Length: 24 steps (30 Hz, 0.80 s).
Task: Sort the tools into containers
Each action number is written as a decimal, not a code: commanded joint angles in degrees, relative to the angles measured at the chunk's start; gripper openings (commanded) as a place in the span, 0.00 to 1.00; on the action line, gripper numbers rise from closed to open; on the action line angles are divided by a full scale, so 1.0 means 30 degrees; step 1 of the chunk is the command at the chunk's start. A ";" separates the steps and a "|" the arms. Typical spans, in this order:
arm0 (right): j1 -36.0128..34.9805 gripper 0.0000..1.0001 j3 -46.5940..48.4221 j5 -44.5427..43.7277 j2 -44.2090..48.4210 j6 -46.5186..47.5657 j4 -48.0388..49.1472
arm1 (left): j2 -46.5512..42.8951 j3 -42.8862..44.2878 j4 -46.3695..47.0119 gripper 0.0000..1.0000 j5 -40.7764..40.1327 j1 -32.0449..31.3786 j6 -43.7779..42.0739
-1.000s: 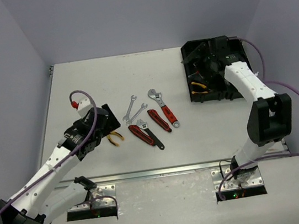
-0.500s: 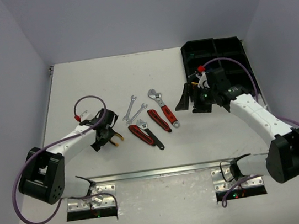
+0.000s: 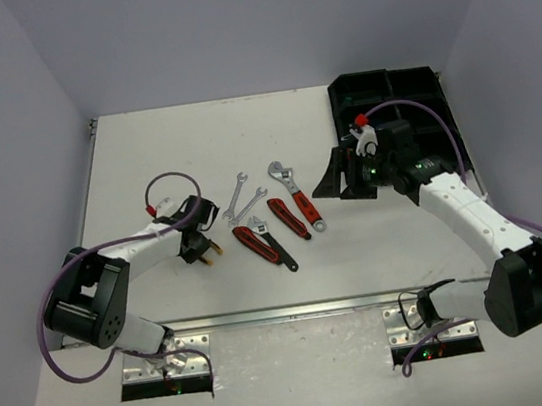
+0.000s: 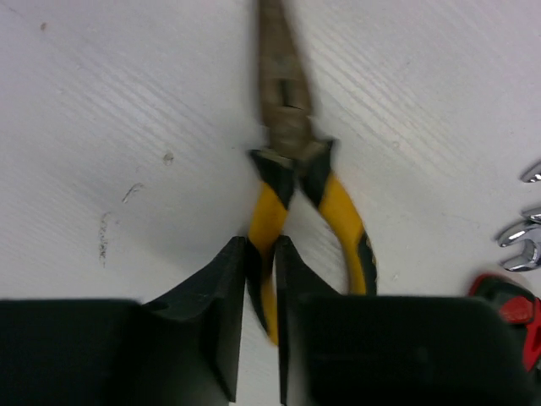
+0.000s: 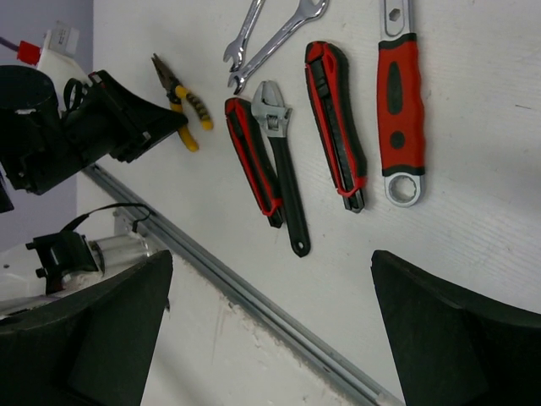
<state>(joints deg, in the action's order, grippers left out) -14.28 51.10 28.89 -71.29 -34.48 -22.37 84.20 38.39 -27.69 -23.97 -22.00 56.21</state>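
Within the last second the left gripper (image 4: 260,254) has narrowed from wide to a pinch on one handle of the yellow-handled pliers (image 4: 287,144). The pliers lie flat on the table (image 3: 142,150) at left-centre of the top view, left of the row of wrenches (image 3: 273,218). The right gripper (image 3: 333,179), jaws spread wide and empty, has swung off the black tray (image 3: 406,83) at upper right to its lower-left corner.
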 commanded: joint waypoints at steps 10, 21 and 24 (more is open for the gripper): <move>-0.2860 0.99 -0.0013 0.4268 -0.0628 0.1238 0.3093 | -0.4906 -0.1134 0.1019 0.00 -0.0056 -0.2426 -0.1366; -0.5170 0.95 0.2118 0.4874 -0.5296 -0.0576 0.5934 | -1.0526 -0.2031 0.5354 0.00 0.5073 -0.5505 -0.6226; -0.5240 0.85 0.3249 0.5799 -0.5930 -0.0715 0.5572 | -1.0987 -0.2562 0.6797 0.00 0.6911 -0.5618 -0.8000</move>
<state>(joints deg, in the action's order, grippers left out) -29.82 54.40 42.63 -87.52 -36.08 -7.78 53.12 32.67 -17.29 -12.70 -37.92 42.07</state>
